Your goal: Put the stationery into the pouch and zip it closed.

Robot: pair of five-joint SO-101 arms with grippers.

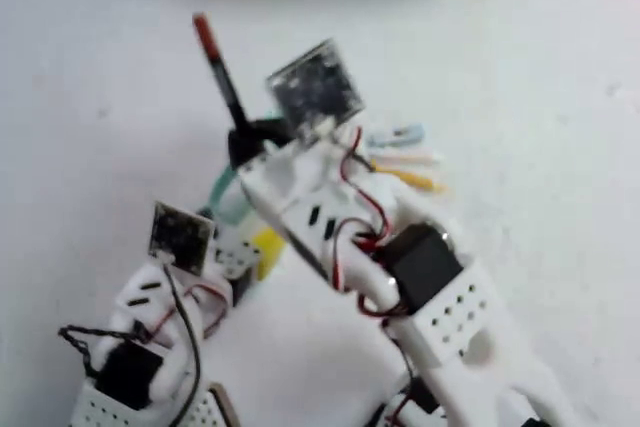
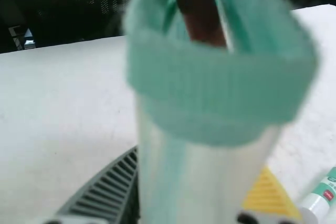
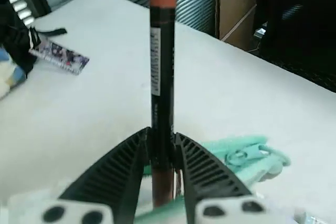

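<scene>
Two grippers, both loaded.

Nearest is the left gripper [image 2: 194, 208]. Its dark ribbed finger [image 2: 105, 192] is on one side of the pouch [image 2: 220, 98] and a yellow part [image 2: 268, 195] on the other, closed on the clear wall. The pouch stands upright with its teal rim open. A white-green marker [image 2: 319, 199] lies on the table [image 1: 520, 67] just beside it. It has a red label, print too small to read.

The right gripper [image 3: 163, 153] has its jaws clamped on the pen [image 3: 161, 51] low on the barrel. The barrel is black with white print along its length, not legible; both ends are reddish. The long axis runs straight out along the gripper, cap end away from the wrist. In the left wrist view the lower end drops behind the teal rim, so it is inside the pouch mouth.

High view: the pen slants, red cap toward the table's far-left, other end down at the pouch. Yellow pens [image 1: 410, 179] and a pale blue item [image 1: 397, 135] lie beyond the right arm, apart from the pouch.

Farthest, in the right wrist view, a small patterned item shows, any print on it unreadable.
</scene>
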